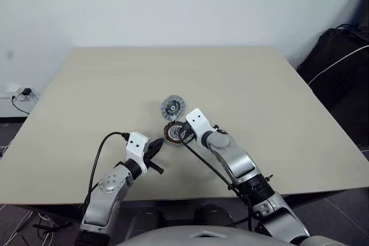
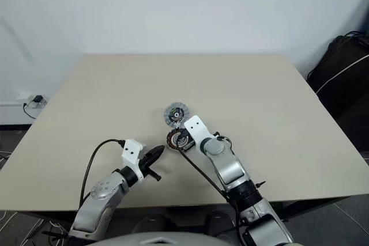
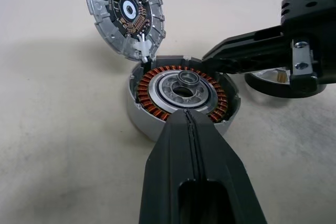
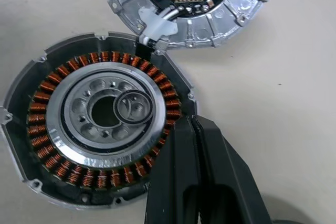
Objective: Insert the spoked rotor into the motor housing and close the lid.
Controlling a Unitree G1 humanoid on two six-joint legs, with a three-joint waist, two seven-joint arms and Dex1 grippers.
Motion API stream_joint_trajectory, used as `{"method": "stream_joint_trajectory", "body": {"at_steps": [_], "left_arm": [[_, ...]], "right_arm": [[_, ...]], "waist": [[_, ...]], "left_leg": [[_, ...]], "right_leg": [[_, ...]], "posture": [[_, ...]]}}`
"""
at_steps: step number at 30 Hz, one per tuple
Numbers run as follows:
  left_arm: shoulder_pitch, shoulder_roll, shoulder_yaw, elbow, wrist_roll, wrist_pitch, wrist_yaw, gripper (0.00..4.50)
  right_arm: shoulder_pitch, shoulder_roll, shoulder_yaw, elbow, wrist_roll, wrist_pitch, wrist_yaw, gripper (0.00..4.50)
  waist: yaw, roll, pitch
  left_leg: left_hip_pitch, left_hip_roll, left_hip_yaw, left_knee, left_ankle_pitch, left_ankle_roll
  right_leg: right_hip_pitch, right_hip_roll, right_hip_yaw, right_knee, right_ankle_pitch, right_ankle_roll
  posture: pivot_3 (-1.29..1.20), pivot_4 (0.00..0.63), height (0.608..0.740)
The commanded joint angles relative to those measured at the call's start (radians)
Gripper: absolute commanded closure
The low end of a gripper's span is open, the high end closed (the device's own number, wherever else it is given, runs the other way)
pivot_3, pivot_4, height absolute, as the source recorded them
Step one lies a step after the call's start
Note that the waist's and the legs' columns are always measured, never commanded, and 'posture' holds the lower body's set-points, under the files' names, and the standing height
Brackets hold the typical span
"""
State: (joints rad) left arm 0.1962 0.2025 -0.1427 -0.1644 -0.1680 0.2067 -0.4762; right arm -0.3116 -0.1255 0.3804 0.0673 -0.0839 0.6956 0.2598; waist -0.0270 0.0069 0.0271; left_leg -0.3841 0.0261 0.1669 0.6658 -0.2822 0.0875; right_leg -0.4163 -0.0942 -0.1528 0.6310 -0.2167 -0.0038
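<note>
Table [image 1: 277, 96]: pale beige, matte, flat, faintly mottled up close.

Motor housing [image 4: 100, 129]: sits on the table near the front middle, between the two grippers. Round silver cast shell with small tabs on the edge, a ring of copper-orange windings inside, then a dark band and a pale machined hub with a ring of round pockets and a central bore. A small thin ring [image 4: 133, 107] lies off-centre on the hub, partly over the bore.

Lid [image 3: 126, 11]: stands tilted up just behind the housing, touching its edge where a short white lead [image 4: 157, 24] crosses between them. Inner face up: silver ribbed rim, dark circuit board with copper pads, pale round centre.

Spoked rotor [image 3: 273, 83]: only a dark rim arc visible in the left wrist view, on the table behind the right gripper, just beside the housing. Spokes not discernible.

Right gripper [image 4: 193, 129]: black fingers pressed together, nothing between them, tip over the housing's winding ring on its own side. Whether it touches, can't tell.

Left gripper [image 3: 190, 120]: fingers also together, empty, tip at the housing's near rim.
</note>
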Motion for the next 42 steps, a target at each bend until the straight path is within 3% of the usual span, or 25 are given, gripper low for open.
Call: {"method": "stream_joint_trajectory", "body": {"at_steps": [1, 30, 42], "left_arm": [[-0.002, -0.003, -0.001, -0.046, -0.007, -0.024, 0.004, 4.50], [-0.003, -0.007, -0.010, -0.018, -0.005, -0.017, 0.016, 4.50], [-0.006, -0.005, -0.015, -0.015, -0.001, -0.015, 0.015, 4.50]], "right_arm": [[-0.026, 0.008, -0.003, 0.001, -0.013, -0.025, 0.001, 4.45], [-0.016, 0.033, 0.026, 0.029, -0.023, -0.099, 0.113, 4.45], [-0.005, 0.059, -0.013, 0.024, -0.025, -0.169, 0.047, 4.45]], "waist": [[0.000, 0.000, 0.000], [-0.007, 0.000, 0.000], [-0.008, 0.000, 0.000]], "left_leg": [[0.000, 0.000, 0.000, 0.000, 0.000, 0.000], [0.000, 0.000, 0.000, -0.002, 0.001, -0.001], [0.000, 0.000, 0.001, -0.003, 0.001, -0.002]], "right_leg": [[0.000, 0.000, 0.000, 0.000, 0.000, 0.000], [-0.001, 0.000, 0.000, 0.000, -0.001, -0.001], [-0.002, 0.000, 0.000, 0.001, -0.001, -0.001]], "posture": [[0.00, 0.000, 0.740], [0.00, 0.000, 0.740], [0.00, 0.000, 0.740]]}}
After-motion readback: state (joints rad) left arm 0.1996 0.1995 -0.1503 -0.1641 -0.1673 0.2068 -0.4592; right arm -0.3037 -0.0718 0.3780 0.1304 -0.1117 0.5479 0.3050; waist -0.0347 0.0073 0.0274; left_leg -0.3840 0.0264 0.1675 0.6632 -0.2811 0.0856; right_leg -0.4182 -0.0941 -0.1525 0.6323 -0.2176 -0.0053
